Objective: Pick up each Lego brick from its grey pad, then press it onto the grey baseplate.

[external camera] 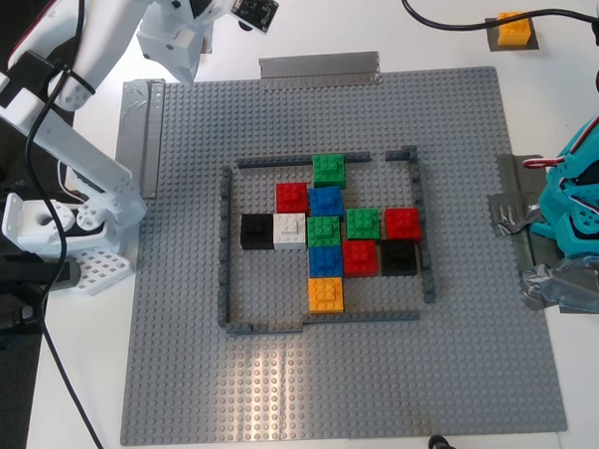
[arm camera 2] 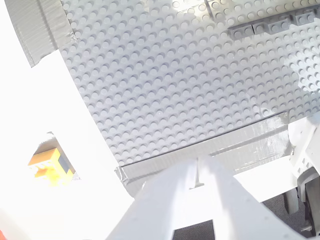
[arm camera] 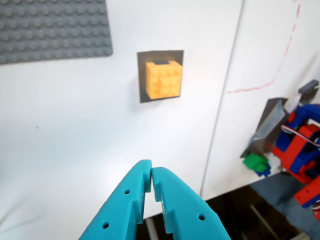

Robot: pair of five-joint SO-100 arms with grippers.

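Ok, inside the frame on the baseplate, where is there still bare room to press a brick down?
Inside the dark frame on the grey baseplate, studs lie bare in the corner at the exterior view's lower left, beside the orange brick, and in the upper-left corner above the black brick. A strip also lies bare along the frame's lower edge right of the orange brick. The middle is crowded with touching bricks.

A: First gripper?
B: Teal plastic, small screw holes in fingers.
A: Second gripper?
B: White plastic; white arm w/ black cable in exterior view.
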